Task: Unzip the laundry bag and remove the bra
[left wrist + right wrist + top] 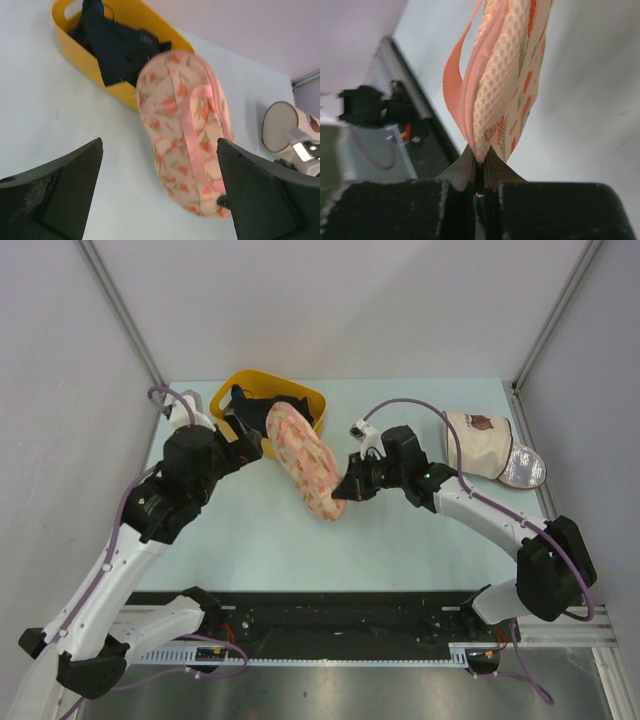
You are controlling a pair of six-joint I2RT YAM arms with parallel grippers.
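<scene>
The laundry bag is a soft, peanut-shaped pouch of dimpled peach mesh with small red-orange print. It is held slantwise above the pale table, its far end against the rim of a yellow plastic bin and its near end toward the middle of the table. The right gripper is closed on the pouch's near right edge. The right wrist view shows what the overhead cannot: the two black fingers are pressed together on the thin seam, with layered pink trim and a loose ribbon loop rising from the pinch. The left gripper hovers by the bin with its fingers spread wide, gripping nothing. Its camera looks down on the pouch's domed top and the pink strap running along it. A crumpled dark garment fills the bin. A beige cylinder bag lies well apart at the far right, near the wall. Bare table lies open on the near side of the pouch, between the two arms.
</scene>
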